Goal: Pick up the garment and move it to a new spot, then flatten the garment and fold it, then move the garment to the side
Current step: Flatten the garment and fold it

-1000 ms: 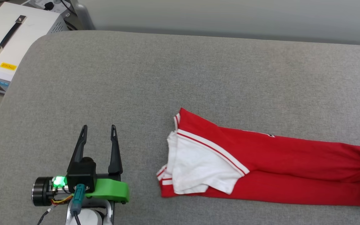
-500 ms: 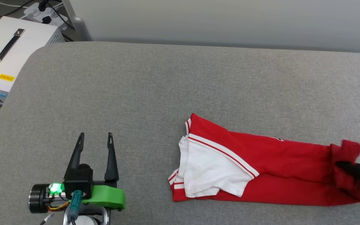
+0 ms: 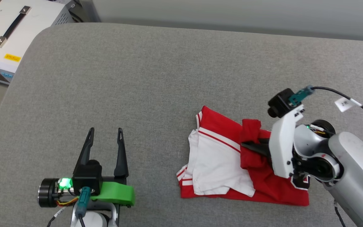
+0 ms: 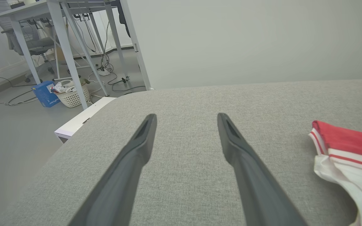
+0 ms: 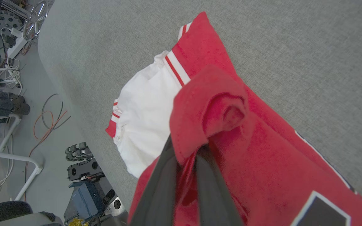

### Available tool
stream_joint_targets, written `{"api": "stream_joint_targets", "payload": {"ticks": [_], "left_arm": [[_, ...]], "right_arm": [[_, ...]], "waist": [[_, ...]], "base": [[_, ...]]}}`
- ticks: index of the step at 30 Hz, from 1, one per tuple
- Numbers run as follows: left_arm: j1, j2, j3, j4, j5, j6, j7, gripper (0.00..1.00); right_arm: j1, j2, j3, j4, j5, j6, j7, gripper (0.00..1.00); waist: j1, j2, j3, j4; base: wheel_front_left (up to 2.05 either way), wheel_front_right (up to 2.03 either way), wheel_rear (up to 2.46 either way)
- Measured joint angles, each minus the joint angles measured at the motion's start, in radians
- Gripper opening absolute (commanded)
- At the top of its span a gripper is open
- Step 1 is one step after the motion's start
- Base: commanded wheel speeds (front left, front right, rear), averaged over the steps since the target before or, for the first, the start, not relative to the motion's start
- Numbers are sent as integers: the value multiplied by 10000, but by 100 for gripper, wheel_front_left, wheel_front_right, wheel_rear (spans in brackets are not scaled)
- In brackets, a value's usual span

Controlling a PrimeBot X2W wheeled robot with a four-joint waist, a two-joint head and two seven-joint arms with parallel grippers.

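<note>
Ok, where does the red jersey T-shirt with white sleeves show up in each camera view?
Head view: the red jersey T-shirt lies lower right of centre, a fold held by the right gripper.
Left wrist view: its sleeve end at the right edge.
Right wrist view: across the centre and lower right, pinched between the dark fingers.
Shared landmark: the white sleeve with striped trim.

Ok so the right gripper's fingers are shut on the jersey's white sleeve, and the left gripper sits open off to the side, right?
Not the sleeve. The right gripper has its fingers shut on a red fold of the garment; the white sleeve lies free beyond them, as the right wrist view shows. The left gripper does sit open off to the side.
</note>
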Motion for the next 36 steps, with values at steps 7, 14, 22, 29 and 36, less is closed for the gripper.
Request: {"api": "stream_joint_targets", "payload": {"ticks": [7, 14, 22, 29, 36], "left_arm": [[-314, -253, -10, 48, 56, -119, 0, 100], [-417, -364, 23, 109, 127, -130, 0, 100], [-350, -362, 278, 198, 159, -176, 0, 100], [-80, -286, 508, 79, 217, -221, 0, 100], [135, -238, 531, 4, 228, -303, -2, 100]], "right_arm": [[-1173, 1024, 1068, 1751, -629, 2, -558, 0], [-1295, 1225, 1958, 3009, -838, 6, -1281, 0], [-1244, 495, 2119, 2019, -913, 2, -3747, 100], [-750, -362, 199, 1406, -2330, 2, -6259, 100], [592, 121, -2531, 1302, -4569, 2, -8558, 100]], "waist": [[0, 0, 414, 280], [0, 0, 710, 450], [0, 0, 308, 282], [0, 0, -178, -179], [0, 0, -614, -683]], "base": [[0, 0, 0], [0, 0, 0], [0, 0, 0], [0, 0, 0], [0, 0, 0]]}}
